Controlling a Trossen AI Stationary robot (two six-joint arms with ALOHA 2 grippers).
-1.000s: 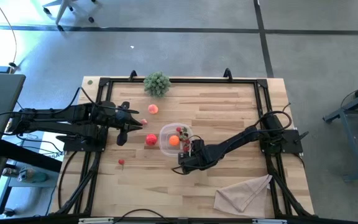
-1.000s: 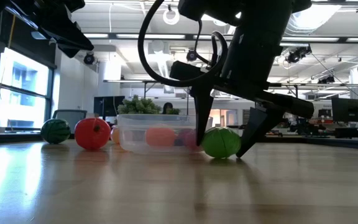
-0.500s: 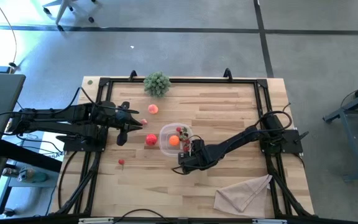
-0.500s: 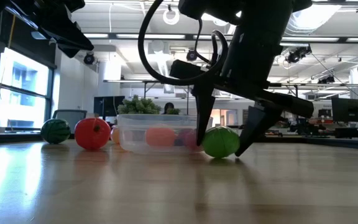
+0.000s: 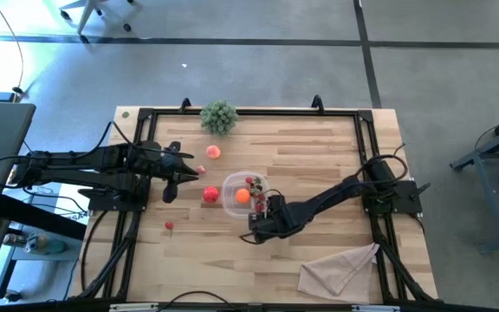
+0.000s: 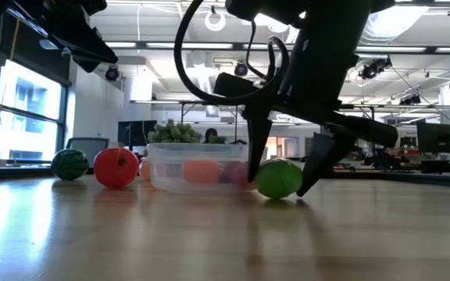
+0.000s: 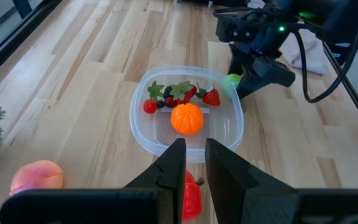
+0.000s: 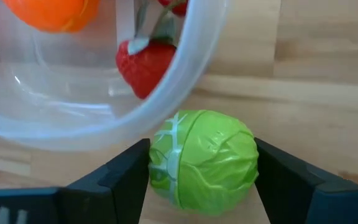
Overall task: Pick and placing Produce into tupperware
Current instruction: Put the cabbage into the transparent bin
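Note:
A clear tupperware stands mid-table. It holds an orange, a strawberry and small red and leafy pieces. A green leafy ball rests on the wood against the container's near right wall. My right gripper points steeply down over this ball and is shut on it. My left gripper hangs shut above the table left of the container, over a red fruit, and holds nothing. My right gripper pinches the green ball between its two fingers, one finger on the side next to the tupperware wall and the other on the opposite side. The fingers slant down from above. The ball's underside sits on the table.
Loose on the left half lie a peach, a small red piece and a tiny red berry. A bushy plant sprig stands at the far edge. A beige cloth lies near the front right corner.
My right gripper's fingers have drawn closer together around the green ball, which stays on the table beside the tupperware.

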